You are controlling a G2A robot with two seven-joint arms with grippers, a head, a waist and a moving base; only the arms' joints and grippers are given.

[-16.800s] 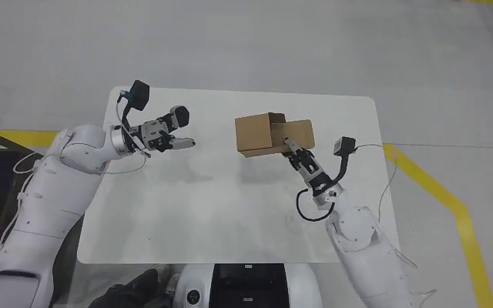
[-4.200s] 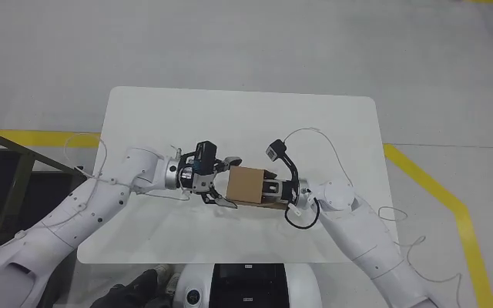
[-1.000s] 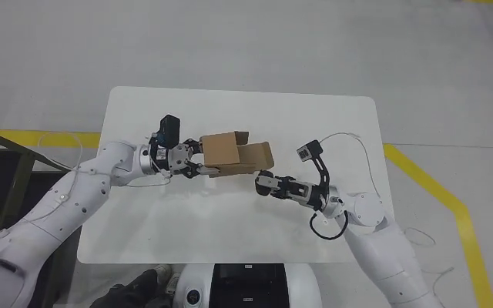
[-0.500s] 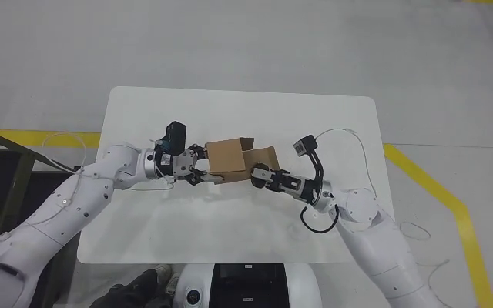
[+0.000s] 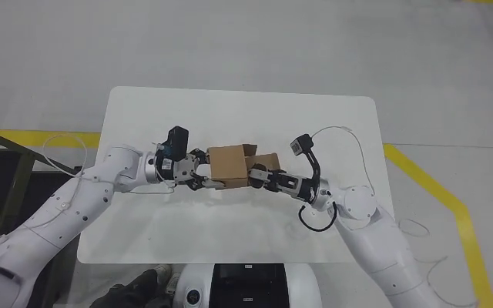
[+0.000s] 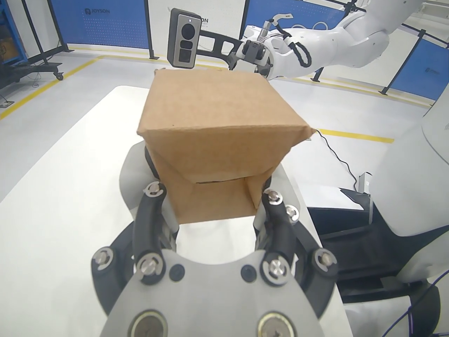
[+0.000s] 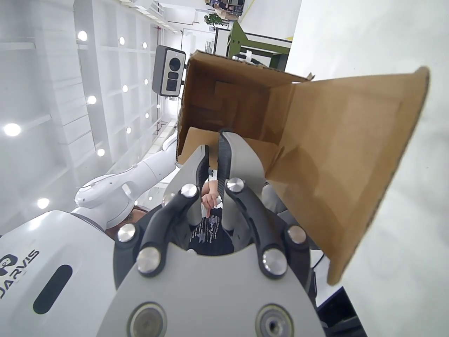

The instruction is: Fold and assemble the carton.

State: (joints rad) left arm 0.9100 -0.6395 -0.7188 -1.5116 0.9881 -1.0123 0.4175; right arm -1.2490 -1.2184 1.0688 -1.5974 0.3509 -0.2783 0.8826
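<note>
We judge the job about half done. The carton is opened into a box and held between the two arms near the middle of the counter; whether it rests on the counter we cannot tell. The end facing the left gripper looks folded closed, and that gripper is clamped on the carton there, one finger on each side. The other end is open: the right wrist view looks straight into the box, where a large flap spreads wide outward and a small flap is turned partly in. The right gripper sits at this small flap with its fingers drawn close together; we cannot tell whether card lies between them. What is left, as we see it, is to fold in the open end's flaps. The large flap is just beside the right gripper and may hinder it. Well beyond the counter stand blue barriers
</note>
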